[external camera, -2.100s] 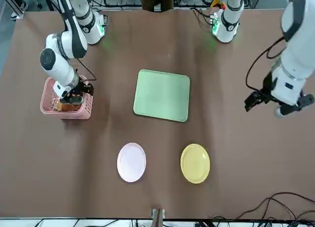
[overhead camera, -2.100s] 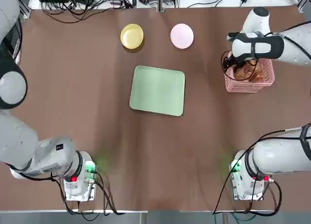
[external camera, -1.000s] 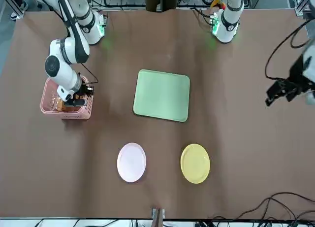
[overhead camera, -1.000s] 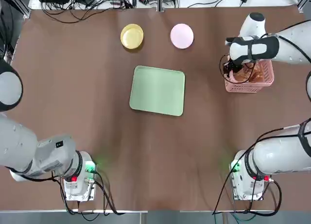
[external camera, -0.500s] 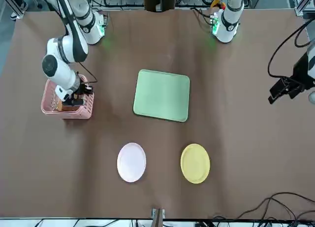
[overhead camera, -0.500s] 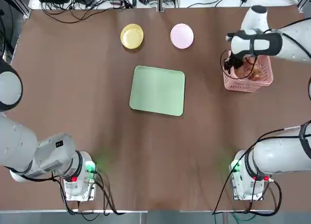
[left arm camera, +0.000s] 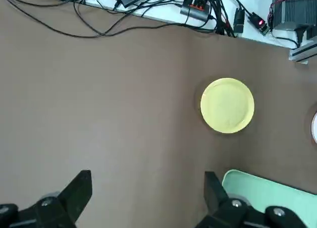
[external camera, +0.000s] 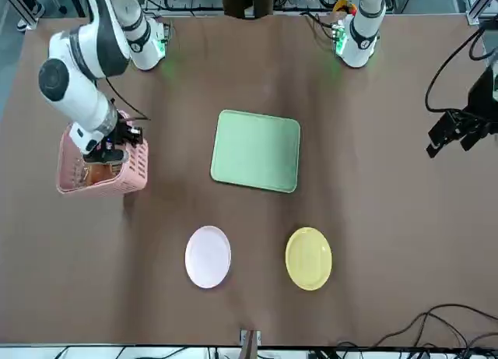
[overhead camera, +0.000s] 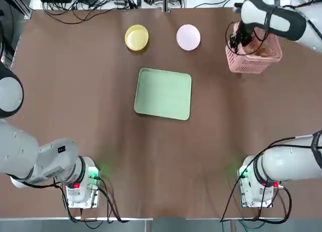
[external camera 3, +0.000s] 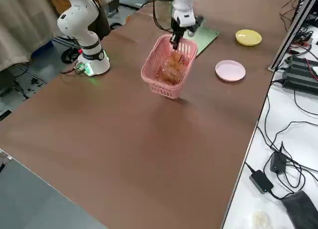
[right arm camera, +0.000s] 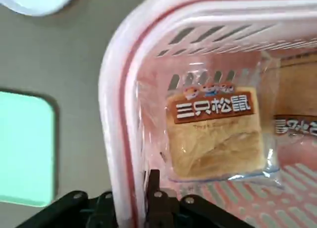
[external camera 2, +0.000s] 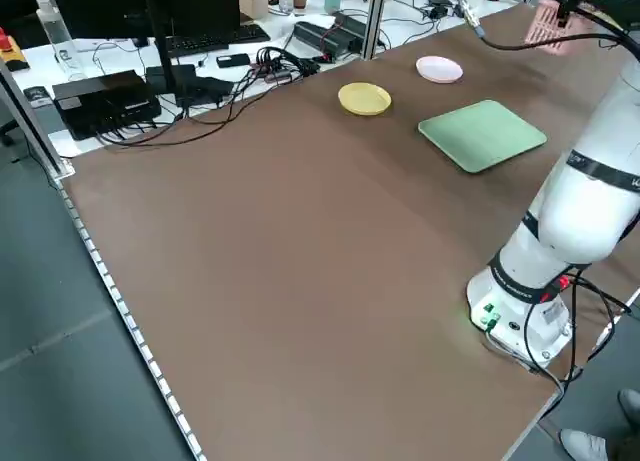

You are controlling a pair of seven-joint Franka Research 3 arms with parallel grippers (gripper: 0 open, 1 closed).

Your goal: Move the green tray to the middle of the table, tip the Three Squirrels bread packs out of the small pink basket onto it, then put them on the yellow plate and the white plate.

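My right gripper (overhead camera: 236, 41) is shut on the near-left rim of the small pink basket (overhead camera: 254, 55), which hangs tilted above the table (overhead camera: 75, 91) at its far right. Three Squirrels bread packs (right arm camera: 218, 134) lie inside the basket (right arm camera: 116, 139), clear-wrapped and orange-brown. The green tray (overhead camera: 163, 93) lies flat at the table's middle. Beyond it sit the yellow plate (overhead camera: 136, 37) and the white plate (overhead camera: 188, 36), both bare. My left gripper (external camera: 455, 135) hovers open over the table's left side, holding nothing; its wrist view shows the yellow plate (left arm camera: 227, 105) and a tray corner (left arm camera: 267, 193).
Cables, power strips and boxes (overhead camera: 90, 0) crowd the bench past the table's far edge. Both arm bases (overhead camera: 80, 184) stand at the near edge. Bare brown tabletop lies between the tray and the basket.
The right gripper has raised the pink basket off the table and carried it toward the far edge, tilting it. The left arm has drifted slightly outward.
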